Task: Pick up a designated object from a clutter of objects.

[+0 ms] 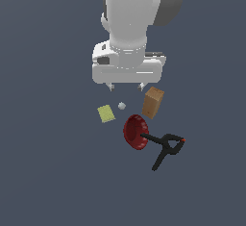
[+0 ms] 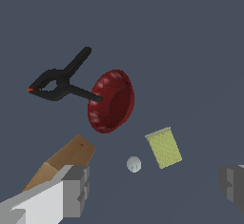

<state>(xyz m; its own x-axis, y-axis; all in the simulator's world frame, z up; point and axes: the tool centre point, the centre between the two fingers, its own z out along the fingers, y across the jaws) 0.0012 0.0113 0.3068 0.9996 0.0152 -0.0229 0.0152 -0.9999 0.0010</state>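
The tall brown box [image 1: 153, 102] [image 2: 66, 159] stands at the exterior view's right of the clutter. My gripper [image 1: 126, 87] [image 2: 155, 187] hangs open above the floor, its fingertips [image 1: 111, 87] wide apart, with nothing between them. It is just behind and to the exterior view's left of the box. In the wrist view one grey finger [image 2: 76, 189] overlaps the box's near edge. The tiny grey ball [image 1: 122, 106] [image 2: 134, 164] lies below the gap between the fingers.
A yellow-green square pad [image 1: 106, 113] [image 2: 164, 147] lies to the exterior view's left of the ball. A dark red bowl [image 1: 135, 131] [image 2: 112, 101] rests tipped on its side in front of the box. A black clamp with orange tips [image 1: 166, 147] [image 2: 58, 83] touches the bowl.
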